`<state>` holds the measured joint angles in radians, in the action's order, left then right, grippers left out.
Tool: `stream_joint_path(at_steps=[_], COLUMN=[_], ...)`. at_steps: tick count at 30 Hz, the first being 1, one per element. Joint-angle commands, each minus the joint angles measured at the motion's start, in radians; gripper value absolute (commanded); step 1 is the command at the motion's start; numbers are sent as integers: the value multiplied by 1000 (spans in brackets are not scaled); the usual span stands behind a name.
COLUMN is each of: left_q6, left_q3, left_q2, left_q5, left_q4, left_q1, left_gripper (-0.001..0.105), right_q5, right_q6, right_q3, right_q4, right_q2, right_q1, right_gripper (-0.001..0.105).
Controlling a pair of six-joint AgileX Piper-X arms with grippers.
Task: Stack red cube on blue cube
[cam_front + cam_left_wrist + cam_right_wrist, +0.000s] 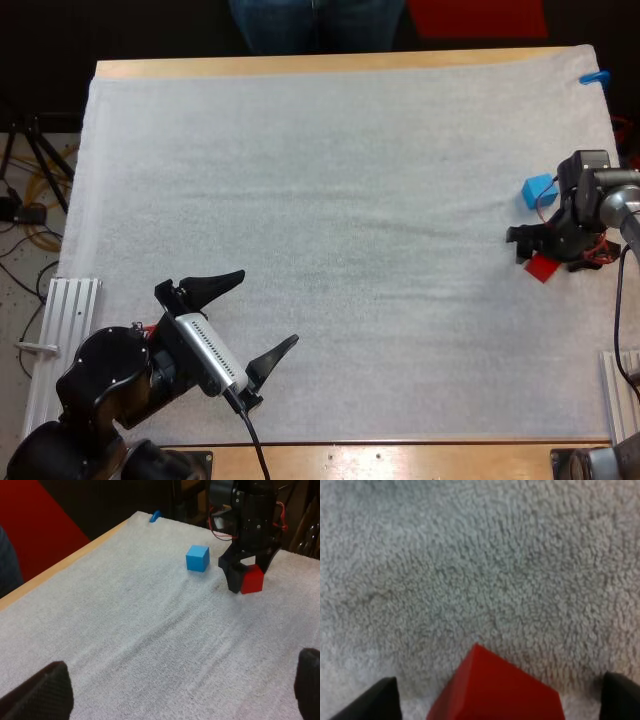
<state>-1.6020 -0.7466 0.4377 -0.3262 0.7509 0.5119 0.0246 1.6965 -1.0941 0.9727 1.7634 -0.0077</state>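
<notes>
The red cube (542,267) rests on the white mat near its right edge, with the blue cube (538,190) a short way beyond it. My right gripper (545,255) is lowered over the red cube, open. In the right wrist view the red cube (495,690) lies between the two fingertips (375,700) with mat showing on both sides. In the left wrist view the blue cube (198,558) stands just beside the right gripper (248,575) and the red cube (251,579). My left gripper (255,320) hovers open over the mat's near left part, holding nothing.
A person's legs (315,25) stand beyond the table's far edge. Metal rails (70,310) lie along the mat's left side, and another (620,390) sits at the near right. The wide middle of the mat (340,220) is bare.
</notes>
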Motion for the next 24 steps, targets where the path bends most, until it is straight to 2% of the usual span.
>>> stream_joint_path(at_steps=[1,4,7,14,24], left_q6=[0,0,0,0,0], left_q3=[-7,-7,-7,-7,-7], left_q2=[-2,-2,-2,-2,-2], left_q5=[10,10,10,10,10], left_q4=[-17,-17,-17,-17,-17], left_q1=[2,2,2,2,2], left_gripper=[87,87,87,87,87], right_q5=[8,9,9,9,-46], right_q6=[12,12,12,12,34], right_q3=[-7,-7,-7,-9,-9], right_q4=[7,7,7,29,34], right_q2=[-6,-6,-6,-35,-197], right_q1=[2,2,2,2,2], right_gripper=[66,44,36,34,34])
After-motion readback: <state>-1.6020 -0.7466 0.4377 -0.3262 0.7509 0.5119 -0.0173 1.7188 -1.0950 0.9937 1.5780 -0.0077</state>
